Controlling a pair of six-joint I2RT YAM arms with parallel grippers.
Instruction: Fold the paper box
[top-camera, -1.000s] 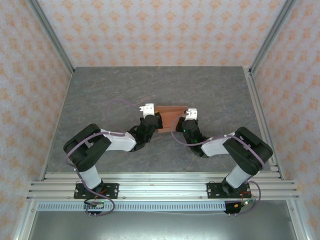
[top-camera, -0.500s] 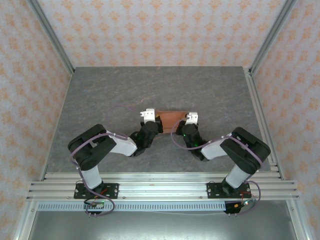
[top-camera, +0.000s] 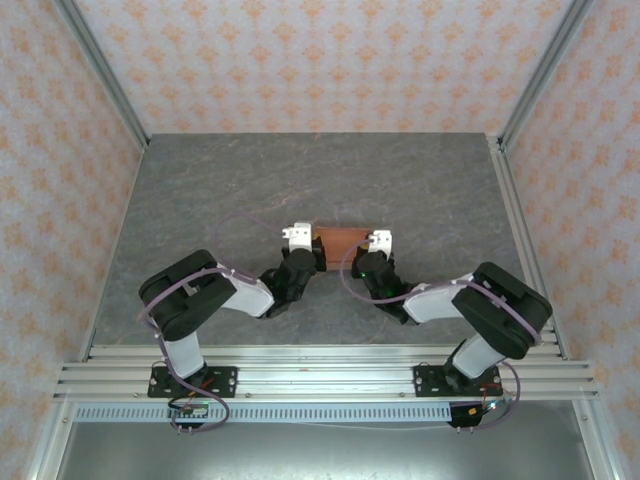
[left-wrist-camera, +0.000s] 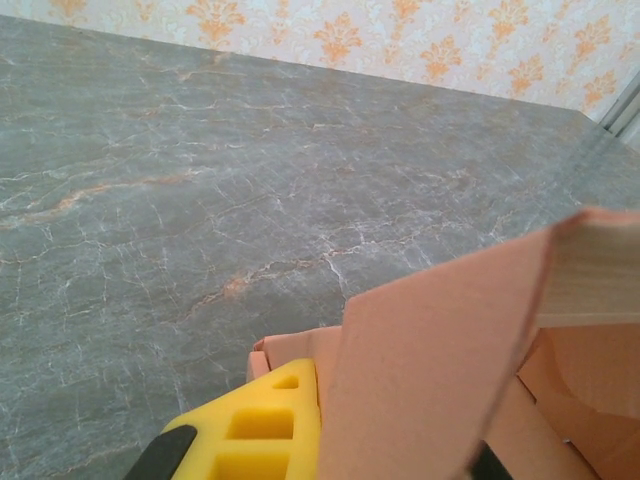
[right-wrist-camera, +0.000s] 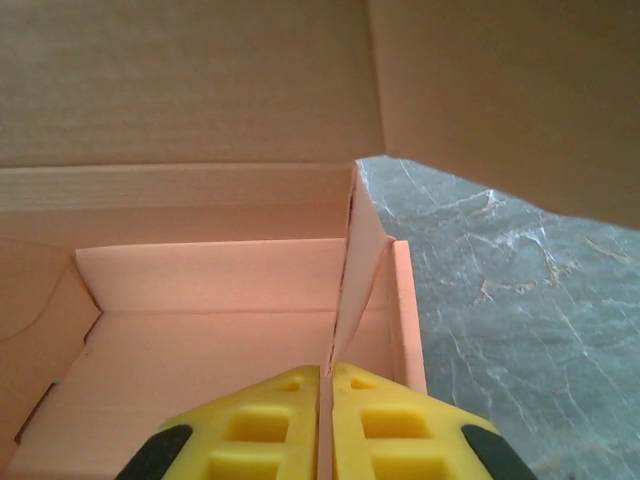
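**Thin card box gripped at both ends**

The paper box (top-camera: 346, 240) lies on the table (top-camera: 200, 200), between the two pincers. The right pincer (right-wrist-camera: 326, 385) is closed on an upright end wall. The left pincer (left-wrist-camera: 325, 440) appears closed on a raised flap. The card looks light, flexible and easily creased, so it is best held at flap edges near the fold lines.

Bright, even light throughout, shadows faint (wrist views soften close up), no glare.

The paper box (left-wrist-camera: 440, 340) hides (seemingly) half the left end effector (left-wrist-camera: 325, 440).
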